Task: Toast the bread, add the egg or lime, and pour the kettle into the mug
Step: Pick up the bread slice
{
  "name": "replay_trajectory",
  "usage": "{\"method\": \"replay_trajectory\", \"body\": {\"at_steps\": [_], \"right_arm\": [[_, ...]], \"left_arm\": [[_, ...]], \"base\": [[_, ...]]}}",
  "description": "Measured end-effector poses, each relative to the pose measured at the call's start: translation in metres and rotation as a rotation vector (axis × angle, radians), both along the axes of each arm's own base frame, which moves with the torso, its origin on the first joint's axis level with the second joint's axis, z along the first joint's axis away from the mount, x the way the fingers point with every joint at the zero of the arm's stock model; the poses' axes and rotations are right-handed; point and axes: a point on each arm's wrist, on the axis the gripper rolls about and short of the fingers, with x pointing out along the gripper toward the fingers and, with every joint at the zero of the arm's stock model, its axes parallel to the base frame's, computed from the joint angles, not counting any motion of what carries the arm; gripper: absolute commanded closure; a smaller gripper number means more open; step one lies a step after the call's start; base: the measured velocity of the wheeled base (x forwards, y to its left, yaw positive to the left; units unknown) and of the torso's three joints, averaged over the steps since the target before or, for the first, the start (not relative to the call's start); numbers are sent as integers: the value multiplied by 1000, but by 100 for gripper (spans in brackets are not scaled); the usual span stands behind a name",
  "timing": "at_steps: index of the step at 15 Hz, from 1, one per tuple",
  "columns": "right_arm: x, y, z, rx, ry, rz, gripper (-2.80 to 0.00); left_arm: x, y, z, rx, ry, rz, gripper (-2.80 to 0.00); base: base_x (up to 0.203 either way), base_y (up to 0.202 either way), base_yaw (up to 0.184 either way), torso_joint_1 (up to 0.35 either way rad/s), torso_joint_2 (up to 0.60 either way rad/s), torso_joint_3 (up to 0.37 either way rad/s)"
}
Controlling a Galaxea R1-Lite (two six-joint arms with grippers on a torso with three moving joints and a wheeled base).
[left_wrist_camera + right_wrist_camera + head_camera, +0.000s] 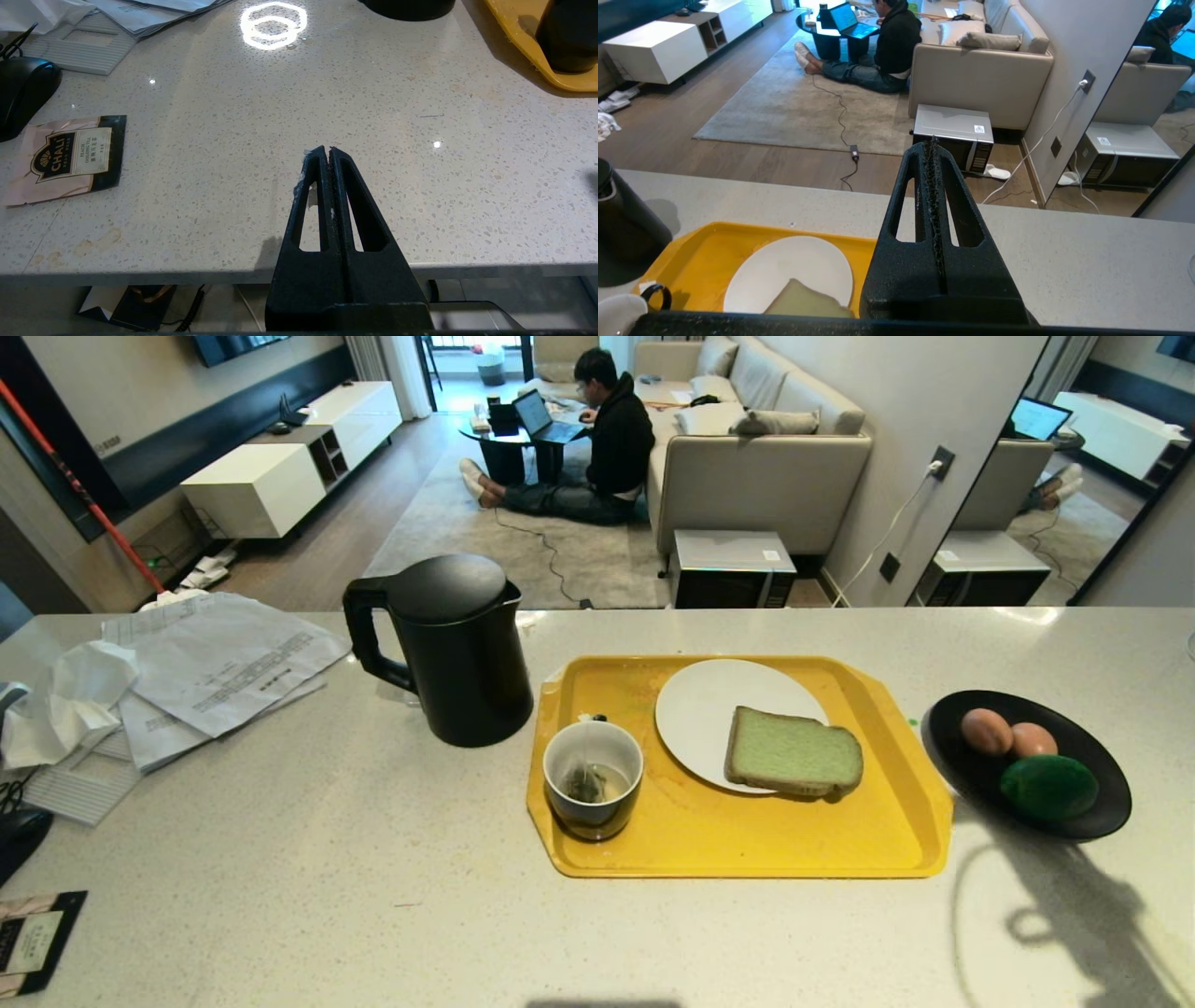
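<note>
My right gripper [932,142] nearer bread [793,751]: slice lies below and left of closed, empty fingers; left gripper [326,150] closed too

A pale speckled stone counter [373,859] carries everything. Near its far edge, left of the middle, stands a black kettle [448,649]. Just beside it lies a yellow tray [747,840], reaching from the middle of the counter toward the right. Close to the tray's right side sits a black dish [1102,803], near the right edge. At the far left corner lies a loose pile of printed papers [224,663] with a crumpled white tissue [65,700]. At the left edge rests a dark computer mouse [23,88], and near the front left corner a tea sachet [70,156] lies flat.
</note>
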Motion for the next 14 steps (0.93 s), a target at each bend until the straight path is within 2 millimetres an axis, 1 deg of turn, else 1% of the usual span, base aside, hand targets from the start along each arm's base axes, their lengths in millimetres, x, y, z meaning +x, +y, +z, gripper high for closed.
{"method": "replay_trajectory", "body": {"at_steps": [4,8,10,14], "right_arm": [[23,0,12,12,1,-1,0],[44,-5,38,45,-55,-26,0],[50,-7,45,50,-75,-26,0],[55,-8,49,62,-85,-20,0]], "left_arm": [[0,0,0,0,0,0,0],[0,0,0,0,0,0,0],[0,0,0,0,0,1,0],[0,0,0,0,0,0,0]], "base": [[0,0,0,0,0,0],[0,0,0,0,0,0],[0,0,0,0,0,0],[0,0,0,0,0,0]]}}
